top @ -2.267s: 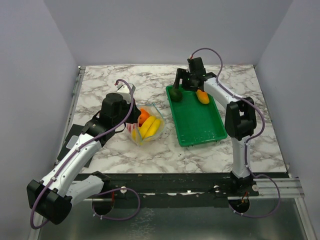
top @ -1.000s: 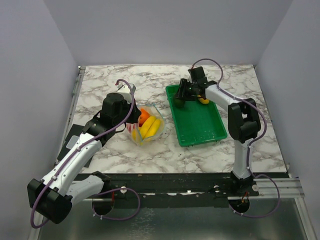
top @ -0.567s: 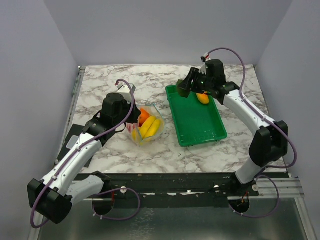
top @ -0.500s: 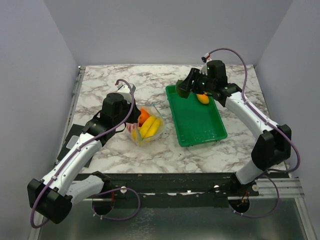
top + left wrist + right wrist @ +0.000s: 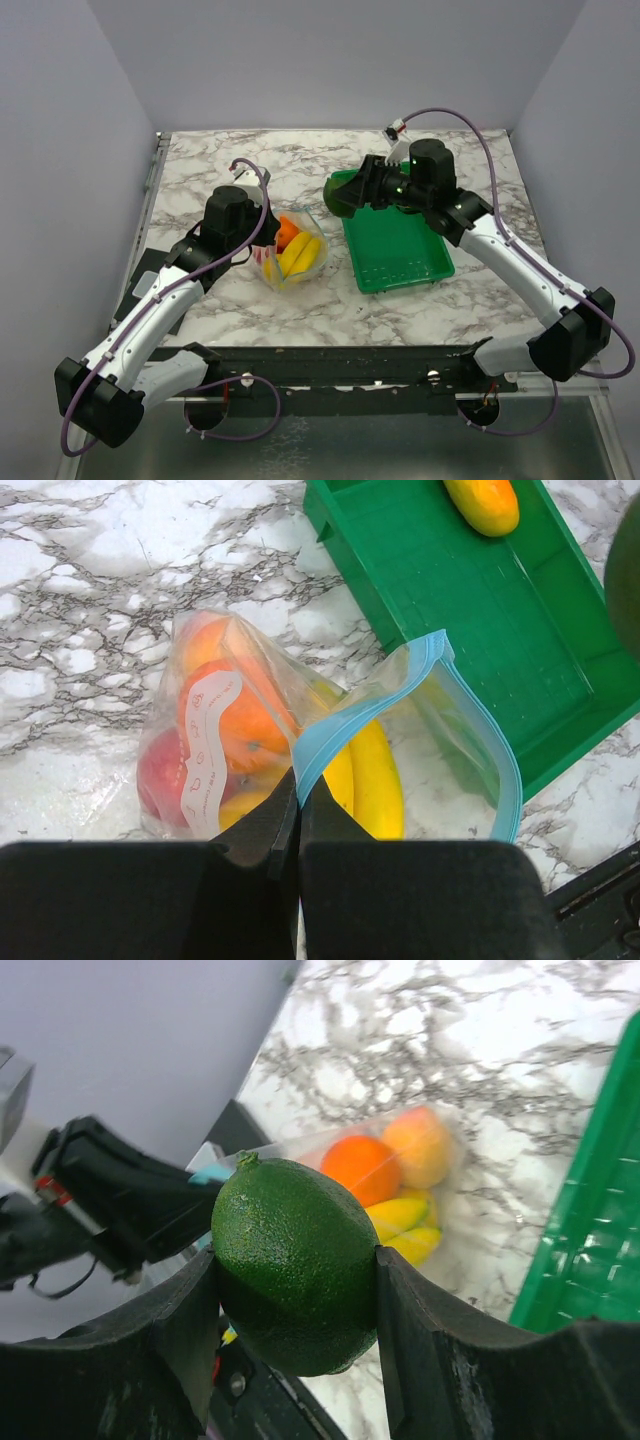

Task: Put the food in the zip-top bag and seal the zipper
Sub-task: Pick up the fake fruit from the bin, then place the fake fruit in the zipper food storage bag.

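The clear zip-top bag (image 5: 296, 250) lies on the marble table with oranges (image 5: 225, 715), bananas and a red piece (image 5: 160, 780) inside. Its light blue zipper strip (image 5: 400, 680) arches open. My left gripper (image 5: 297, 795) is shut on the near edge of that strip and holds the mouth up. My right gripper (image 5: 297, 1290) is shut on a dark green avocado (image 5: 295, 1260), in the air over the tray's left rim, right of the bag (image 5: 390, 1175). The avocado also shows in the top view (image 5: 340, 195). A yellow-orange fruit (image 5: 482, 502) lies in the green tray.
The green rectangular tray (image 5: 400, 250) sits right of the bag, its far end under my right arm. The table's side walls stand close on the left and right. The left arm reaches in from the near left.
My right gripper lifted the avocado out of the tray's far end and carried it left and nearer, to above the tray's left rim. The left gripper and bag have not moved.
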Action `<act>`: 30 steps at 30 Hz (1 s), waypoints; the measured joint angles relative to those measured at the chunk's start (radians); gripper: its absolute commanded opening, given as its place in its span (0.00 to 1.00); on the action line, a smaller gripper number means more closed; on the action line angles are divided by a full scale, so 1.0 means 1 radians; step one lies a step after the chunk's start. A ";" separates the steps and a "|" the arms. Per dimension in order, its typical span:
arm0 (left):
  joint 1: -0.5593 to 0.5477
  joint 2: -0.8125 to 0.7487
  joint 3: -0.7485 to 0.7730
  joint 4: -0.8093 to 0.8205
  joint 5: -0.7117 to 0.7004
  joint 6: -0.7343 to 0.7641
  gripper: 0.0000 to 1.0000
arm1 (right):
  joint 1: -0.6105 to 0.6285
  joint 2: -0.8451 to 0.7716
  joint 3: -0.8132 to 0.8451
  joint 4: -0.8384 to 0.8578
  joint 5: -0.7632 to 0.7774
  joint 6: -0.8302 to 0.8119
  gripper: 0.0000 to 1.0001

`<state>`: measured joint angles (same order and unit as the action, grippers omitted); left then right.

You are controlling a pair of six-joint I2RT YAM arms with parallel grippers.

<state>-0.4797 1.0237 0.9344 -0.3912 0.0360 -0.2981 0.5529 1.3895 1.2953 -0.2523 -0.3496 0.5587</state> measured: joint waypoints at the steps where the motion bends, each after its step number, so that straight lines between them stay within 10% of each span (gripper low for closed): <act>1: 0.000 0.000 0.000 0.000 -0.001 0.000 0.00 | 0.014 -0.010 -0.004 0.002 0.000 0.001 0.28; 30: 0.000 -0.005 0.000 -0.007 -0.003 0.000 0.00 | 0.329 0.158 0.021 -0.036 0.216 0.002 0.29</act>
<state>-0.4797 1.0191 0.9344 -0.3981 0.0326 -0.2981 0.8822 1.5471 1.3163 -0.2886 -0.1341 0.5610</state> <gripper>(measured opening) 0.003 0.564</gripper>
